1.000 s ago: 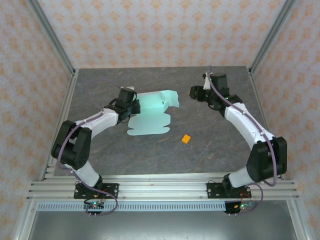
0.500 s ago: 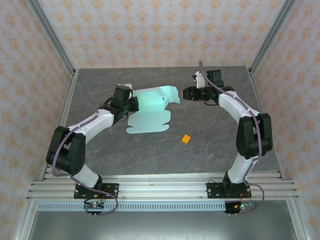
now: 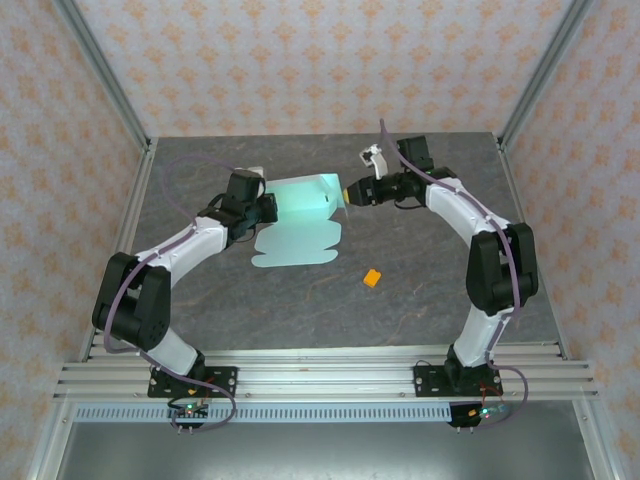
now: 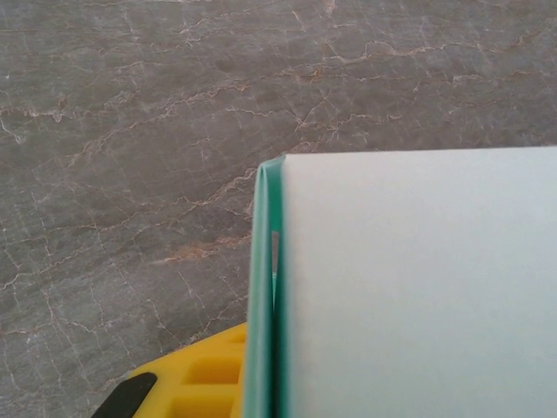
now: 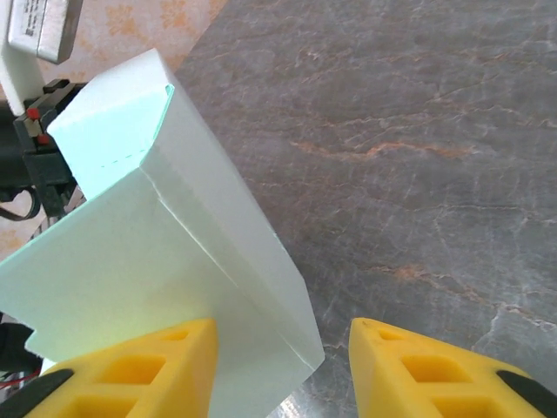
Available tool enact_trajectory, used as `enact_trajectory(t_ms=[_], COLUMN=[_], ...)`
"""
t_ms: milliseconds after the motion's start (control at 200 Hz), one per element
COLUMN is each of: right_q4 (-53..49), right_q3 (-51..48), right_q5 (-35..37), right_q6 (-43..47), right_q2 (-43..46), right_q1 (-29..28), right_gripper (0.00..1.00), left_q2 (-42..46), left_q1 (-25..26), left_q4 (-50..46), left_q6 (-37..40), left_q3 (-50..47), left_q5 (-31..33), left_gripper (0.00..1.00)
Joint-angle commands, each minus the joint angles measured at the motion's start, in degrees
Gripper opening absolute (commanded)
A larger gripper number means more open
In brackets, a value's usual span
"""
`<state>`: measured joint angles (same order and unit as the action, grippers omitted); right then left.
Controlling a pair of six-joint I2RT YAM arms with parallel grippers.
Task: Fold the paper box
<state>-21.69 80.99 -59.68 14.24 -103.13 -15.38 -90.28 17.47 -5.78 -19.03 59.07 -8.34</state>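
On table (image 3: pixel 430 290): paper box (image 3: pixel 300 205) in far half, left of centre. Rear part raised, front flap flat on table toward near edge. left gripper (image 3: pixel 264 207) at box's left edge. right gripper (image 3: pixel 348 192) at box's right edge, box corner between fingers. small block (image 3: pixel 371 278) nearer near edge, right of box, well apart.

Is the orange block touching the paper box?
No, the orange block lies on the table apart from the paper box, nearer the arm bases.

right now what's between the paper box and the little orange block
Nothing. In the top view, the stretch between the paper box and the orange block is bare grey tabletop.
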Motion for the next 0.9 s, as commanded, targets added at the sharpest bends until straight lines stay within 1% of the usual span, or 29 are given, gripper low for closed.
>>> enact_trajectory(t_ms=[0, 315, 566, 776, 896], right_q4=[-1.86, -1.85, -1.73, -0.11, 1.84], right_q3=[1.99, 2.34, 2.37, 2.15, 1.65], right_q5=[-2.33, -3.75, -3.58, -1.00, 3.11], right_q6=[3.26, 4.47, 5.05, 4.17, 3.28], right_q2=[-0.71, -1.29, -1.10, -0.53, 0.05], right_q1=[-0.94, -2.79, -4.12, -4.64, -5.66], right_gripper=[0.44, 0.44, 0.44, 0.43, 0.42], left_q2=[-0.66, -1.19, -1.96, -2.17, -2.25], left_q1=[0.01, 0.78, 1.80, 2.72, 3.21], left_q4=[-1.05, -2.18, -3.61, -4.06, -4.41], left_q6=[0.65, 1.10, 1.80, 2.07, 2.31], left_q3=[2.10, 3.75, 5.44, 6.24, 6.50], left_q5=[-1.02, -2.63, -3.11, -3.26, -3.35], left_gripper=[0.07, 0.07, 0.07, 0.07, 0.07])
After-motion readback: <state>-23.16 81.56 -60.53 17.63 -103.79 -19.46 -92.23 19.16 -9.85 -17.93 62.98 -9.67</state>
